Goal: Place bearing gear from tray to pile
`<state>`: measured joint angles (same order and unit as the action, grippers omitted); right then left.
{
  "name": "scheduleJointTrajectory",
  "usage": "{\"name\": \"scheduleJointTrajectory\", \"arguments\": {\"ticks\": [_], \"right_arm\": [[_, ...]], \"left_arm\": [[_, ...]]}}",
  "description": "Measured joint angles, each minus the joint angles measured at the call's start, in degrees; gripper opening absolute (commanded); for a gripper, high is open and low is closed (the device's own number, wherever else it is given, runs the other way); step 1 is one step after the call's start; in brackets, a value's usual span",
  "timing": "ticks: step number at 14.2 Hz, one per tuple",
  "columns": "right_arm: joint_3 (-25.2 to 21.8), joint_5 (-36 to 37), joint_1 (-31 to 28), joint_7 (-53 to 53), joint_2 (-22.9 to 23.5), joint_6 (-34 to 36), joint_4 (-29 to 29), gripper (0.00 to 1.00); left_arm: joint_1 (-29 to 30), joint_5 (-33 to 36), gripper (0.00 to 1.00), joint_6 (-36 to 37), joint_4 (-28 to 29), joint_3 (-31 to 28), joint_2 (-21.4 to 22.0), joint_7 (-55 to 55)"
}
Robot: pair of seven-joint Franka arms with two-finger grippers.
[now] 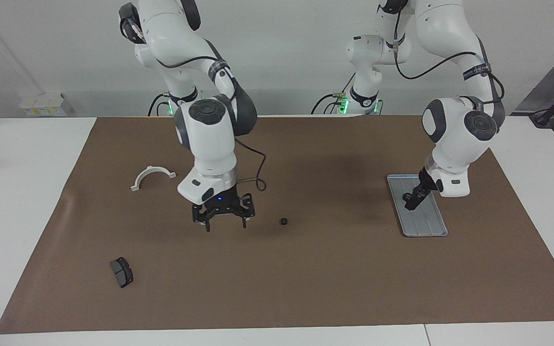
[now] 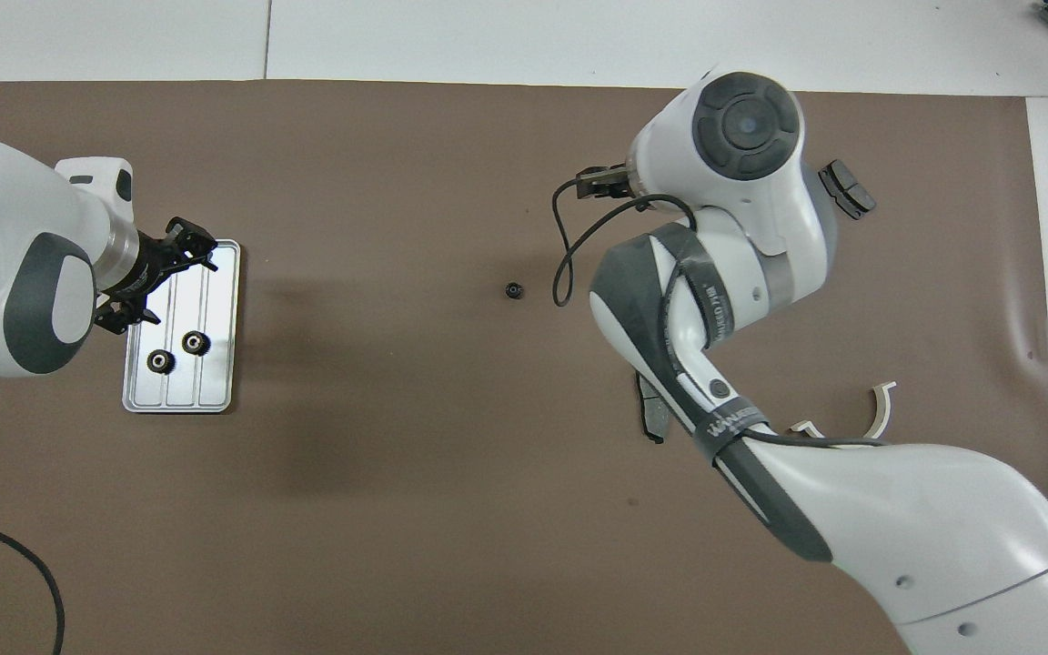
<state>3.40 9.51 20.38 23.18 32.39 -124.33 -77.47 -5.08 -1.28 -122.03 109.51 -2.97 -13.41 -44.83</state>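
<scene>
The silver tray [image 1: 423, 222] [image 2: 219, 382] lies on the brown mat toward the left arm's end. Two small black bearing gears [image 2: 158, 361] [image 2: 195, 342] sit in it; the facing view shows one gear [image 1: 406, 196] beside the hand. My left gripper [image 1: 414, 199] [image 2: 169, 284] hangs open and low over the tray, close to those gears. A third gear [image 1: 283, 221] [image 2: 513, 291] lies loose mid-mat. My right gripper [image 1: 225, 224] hovers open and empty beside that gear, toward the pile's white half-ring bracket [image 1: 153, 174] [image 2: 879, 409].
One dark brake pad [image 1: 121, 272] [image 2: 847, 189] lies farther from the robots than the bracket. Another brake pad [image 2: 649, 414] is half hidden under the right arm. The brown mat [image 1: 334, 278] covers most of the white table.
</scene>
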Motion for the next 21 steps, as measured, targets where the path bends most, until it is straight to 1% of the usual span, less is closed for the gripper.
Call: {"name": "scheduleJointTrajectory", "arguments": {"ticks": [1, 2, 4, 5, 7, 9, 12, 13, 14, 15, 16, 20, 21], "right_arm": [[-0.1, 2.0, 2.1, 3.5, 2.5, -0.6, 1.8, 1.0], [-0.1, 4.1, 3.9, 7.1, 5.3, -0.9, 3.9, 1.0], [-0.1, 5.8, 6.6, 11.6, 9.7, -2.0, 7.0, 1.0], [-0.1, 5.9, 7.5, 12.8, 10.9, -2.3, 7.8, 1.0], [-0.1, 5.9, 8.9, 14.7, 11.5, -2.6, 8.6, 1.0], [-0.1, 5.9, 10.0, 16.5, 11.5, -4.4, 8.3, 1.0], [-0.1, 5.9, 10.5, 18.0, 11.5, -5.9, 6.5, 1.0], [-0.2, 5.9, 10.4, 18.0, 11.5, -6.3, 5.7, 1.0], [-0.2, 5.9, 10.4, 18.0, 11.5, -6.9, 4.7, 0.97], [-0.2, 5.9, 10.3, 18.0, 11.3, -7.4, 3.5, 0.9], [-0.2, 5.9, 10.3, 18.0, 11.1, -7.5, 2.2, 0.85], [-0.1, 5.8, 10.3, 18.1, 9.5, -7.6, -1.4, 0.72], [-0.1, 5.5, 10.3, 18.1, 9.2, -7.6, -1.9, 0.69]], "left_arm": [[0.7, 0.0, 0.9, -1.9, 2.2, 0.0, 0.7, -0.1], [1.2, 0.0, 0.87, -3.5, 4.1, 0.0, 1.3, -0.5], [1.5, 0.0, 0.87, -6.1, 7.3, 0.1, 2.4, -2.3], [1.4, 0.0, 0.87, -7.7, 8.8, 0.3, 2.7, -2.8], [1.4, 0.0, 0.87, -10.7, 11.2, 0.5, 2.9, -3.4], [1.5, 0.0, 0.86, -12.1, 12.4, 0.5, 2.9, -3.5], [1.5, 0.0, 0.76, -14.3, 13.6, 0.5, 2.9, -3.5], [1.5, 0.0, 0.75, -15.7, 14.3, 0.5, 2.9, -3.5], [1.5, 0.0, 0.72, -16.7, 15.0, 0.5, 2.9, -3.5], [1.5, 0.0, 0.7, -17.1, 15.4, 0.5, 2.9, -3.5], [1.5, 0.0, 0.69, -17.5, 15.8, 0.5, 2.9, -3.5], [1.5, 0.0, 0.62, -19.2, 17.2, 0.5, 2.9, -3.5], [1.5, 0.0, 0.58, -19.3, 17.3, 0.5, 2.9, -3.5]]}}
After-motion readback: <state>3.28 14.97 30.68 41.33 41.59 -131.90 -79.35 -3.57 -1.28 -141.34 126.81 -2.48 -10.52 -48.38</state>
